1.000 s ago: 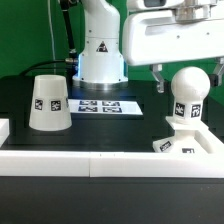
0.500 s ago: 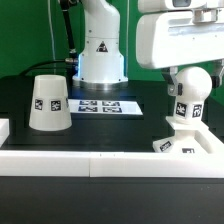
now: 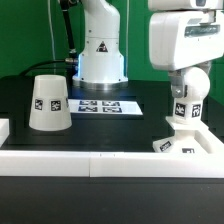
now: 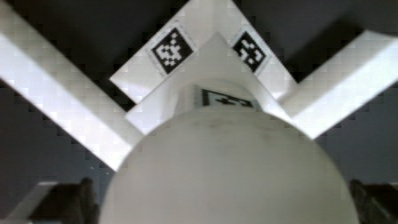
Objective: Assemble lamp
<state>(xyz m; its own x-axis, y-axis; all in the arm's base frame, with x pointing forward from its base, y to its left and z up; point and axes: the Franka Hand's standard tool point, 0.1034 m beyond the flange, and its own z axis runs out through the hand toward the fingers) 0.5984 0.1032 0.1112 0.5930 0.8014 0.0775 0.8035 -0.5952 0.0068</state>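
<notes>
The lamp's ball-shaped bulb (image 3: 193,92) stands upright on its tagged stem on the flat angular base (image 3: 186,146) at the exterior view's right. My gripper (image 3: 189,80) has come down over the top of the bulb and is open, one finger on each side. In the wrist view the bulb (image 4: 222,150) fills the space between the two dark fingers (image 4: 64,200), and the white base (image 4: 63,75) lies beneath it. The cone shade (image 3: 48,103) stands apart at the exterior view's left, wide end down.
The marker board (image 3: 98,105) lies in the middle of the black table. The big white robot pedestal (image 3: 100,50) stands behind it. A white rail (image 3: 100,165) runs along the front, with a white block (image 3: 3,128) at the left edge.
My gripper has moved down a little over the top of the bulb. The bulb, base and shade have not moved.
</notes>
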